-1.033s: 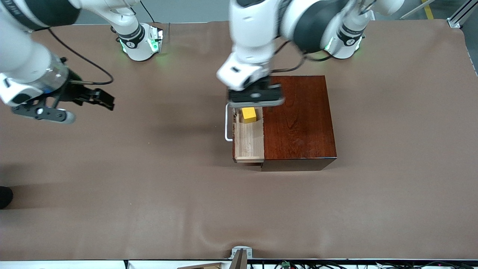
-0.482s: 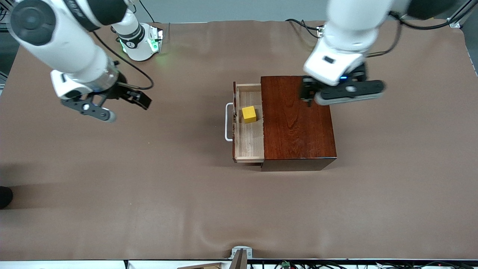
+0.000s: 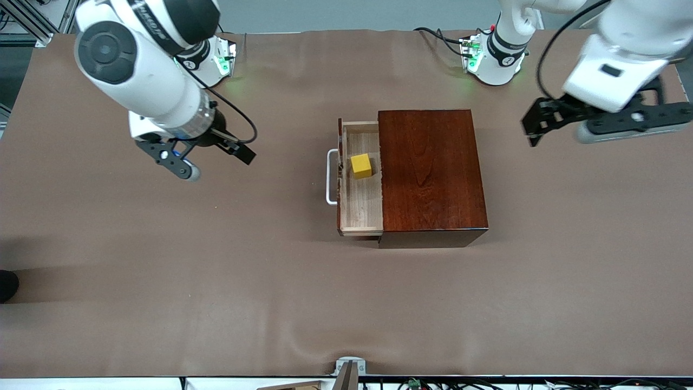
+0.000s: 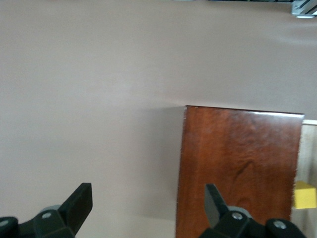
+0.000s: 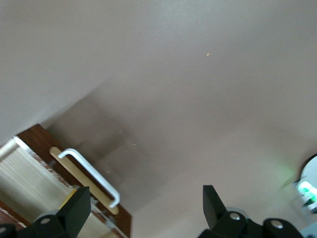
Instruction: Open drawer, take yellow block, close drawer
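1. In the middle of the table, the drawer of the brown box is pulled out, so the first job looks done.
2. The yellow block sits inside the drawer. Nobody holds it.
3. The right gripper hangs over bare table toward the right arm's end, fingers wide apart and empty.
4. The left gripper hangs over bare table toward the left arm's end, also spread open and empty.
5. Left to do: grab the block, then push the drawer shut.

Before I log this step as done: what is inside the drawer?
The drawer stands part-open. On its pale wood floor sits the yellow block, with nothing else in the exposed part. The rest of the tray is covered by the wooden box, so that part cannot be seen.
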